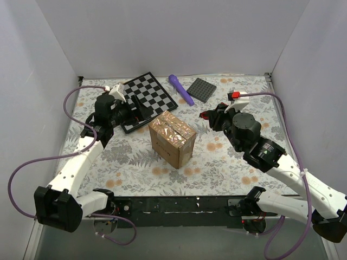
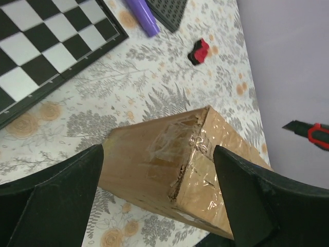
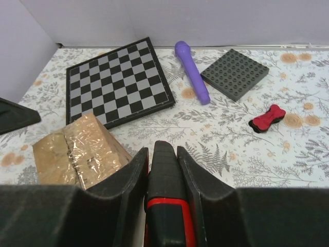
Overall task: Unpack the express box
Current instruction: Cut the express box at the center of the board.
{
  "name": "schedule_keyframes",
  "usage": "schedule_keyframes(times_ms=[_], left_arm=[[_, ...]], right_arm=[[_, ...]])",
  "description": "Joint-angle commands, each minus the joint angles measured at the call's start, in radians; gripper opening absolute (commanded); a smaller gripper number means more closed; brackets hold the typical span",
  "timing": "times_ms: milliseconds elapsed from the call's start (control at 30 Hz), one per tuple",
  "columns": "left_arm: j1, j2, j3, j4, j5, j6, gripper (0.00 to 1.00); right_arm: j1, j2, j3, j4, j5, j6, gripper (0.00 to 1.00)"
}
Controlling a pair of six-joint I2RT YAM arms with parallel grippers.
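Note:
The express box (image 1: 172, 138) is a small brown carton under shiny tape, closed, standing mid-table. In the left wrist view its taped corner (image 2: 180, 170) shows between my two dark fingers. My left gripper (image 1: 144, 111) (image 2: 159, 193) hangs open at the box's far-left corner, and I cannot see it touching the box. My right gripper (image 1: 212, 118) (image 3: 163, 154) is right of the box, shut on a black and red utility knife (image 3: 165, 185) (image 2: 308, 133). The knife's front end points toward the box.
A checkerboard (image 1: 146, 100) (image 3: 118, 82) lies behind the box, under the left gripper. A purple cylinder (image 1: 180, 89) (image 3: 193, 72) and a dark grey studded plate (image 1: 202, 90) (image 3: 235, 73) lie at the back. A small red bone-shaped piece (image 3: 267, 118) (image 2: 199, 51) rests on the floral cloth. White walls close in three sides.

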Motion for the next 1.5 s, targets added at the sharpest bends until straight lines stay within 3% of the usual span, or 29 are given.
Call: schedule_keyframes(times_ms=[0, 200, 333, 400, 633, 767, 933, 1233, 1467], left_arm=[[0.012, 0.025, 0.026, 0.043, 0.267, 0.075, 0.87], [0.024, 0.048, 0.000, 0.093, 0.374, 0.063, 0.81], [0.024, 0.075, -0.004, 0.100, 0.430, 0.070, 0.66], [0.024, 0.079, -0.021, 0.104, 0.439, 0.067, 0.64], [0.024, 0.071, -0.076, 0.092, 0.419, 0.081, 0.60], [0.024, 0.060, -0.095, 0.098, 0.425, 0.080, 0.52], [0.024, 0.046, -0.113, 0.110, 0.427, 0.073, 0.33], [0.024, 0.054, -0.124, 0.124, 0.437, 0.063, 0.20], [0.024, 0.060, -0.142, 0.142, 0.465, 0.050, 0.05]], right_arm=[[0.002, 0.007, 0.080, 0.004, -0.076, -0.030, 0.01], [0.002, 0.021, 0.125, 0.002, -0.112, -0.042, 0.01], [0.002, 0.024, 0.114, 0.017, -0.127, -0.039, 0.01], [0.001, 0.026, 0.107, 0.023, -0.133, -0.036, 0.01], [0.001, 0.038, 0.120, 0.028, -0.173, -0.033, 0.01], [0.002, 0.064, 0.154, 0.020, -0.213, -0.030, 0.01], [0.002, 0.073, 0.170, 0.022, -0.231, -0.028, 0.01], [0.002, 0.081, 0.177, 0.030, -0.245, -0.028, 0.01], [0.019, 0.167, 0.261, 0.011, -0.362, -0.057, 0.01]])
